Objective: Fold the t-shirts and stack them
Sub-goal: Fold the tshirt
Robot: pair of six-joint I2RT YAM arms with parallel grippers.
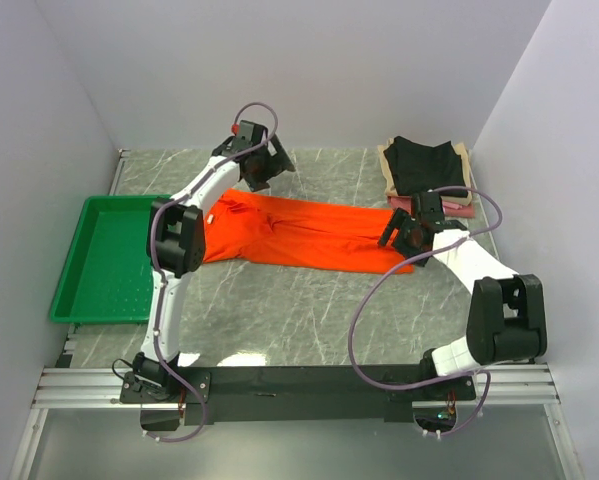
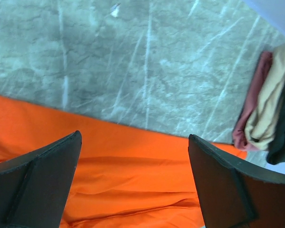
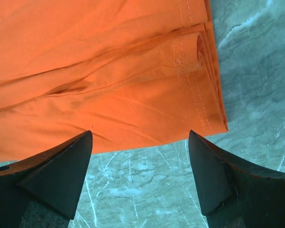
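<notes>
Orange t-shirt [image 1: 309, 232] lies in a long folded strip on the bench [image 1: 299, 310].
Left gripper [image 2: 133, 140] and right gripper [image 3: 140, 137], jaws apart and empty, sit toward opposite ends, likely for the next fold.

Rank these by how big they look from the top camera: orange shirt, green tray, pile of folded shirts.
1. Tied: orange shirt and green tray. They look about equal, too close to rank.
2. Smallest: pile of folded shirts, clearly.
</notes>
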